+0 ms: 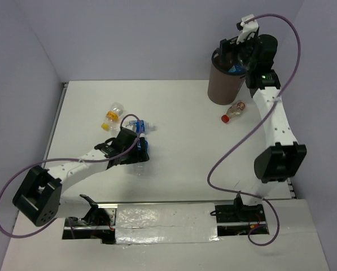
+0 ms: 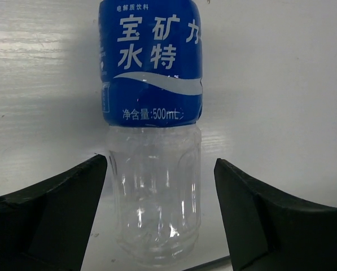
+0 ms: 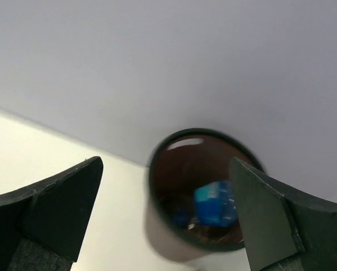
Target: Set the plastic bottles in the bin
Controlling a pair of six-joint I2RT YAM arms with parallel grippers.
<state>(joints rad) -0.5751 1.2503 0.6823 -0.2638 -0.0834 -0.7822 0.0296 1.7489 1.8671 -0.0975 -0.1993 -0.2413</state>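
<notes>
The blue-labelled bottle (image 2: 154, 169) lay between the left fingers (image 2: 61, 209) — spread, not clamped — its long axis toward 12 o'clock; the right fingers (image 3: 49, 209), apart and empty, hung over the bin (image 3: 169, 169).

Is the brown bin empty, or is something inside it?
Not empty: the right wrist view looks down into the bin and shows a blue-labelled bottle inside.

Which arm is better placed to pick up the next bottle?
Left. The left claw sits open around a blue-label bottle; the right claw hangs open above the bin.
</notes>
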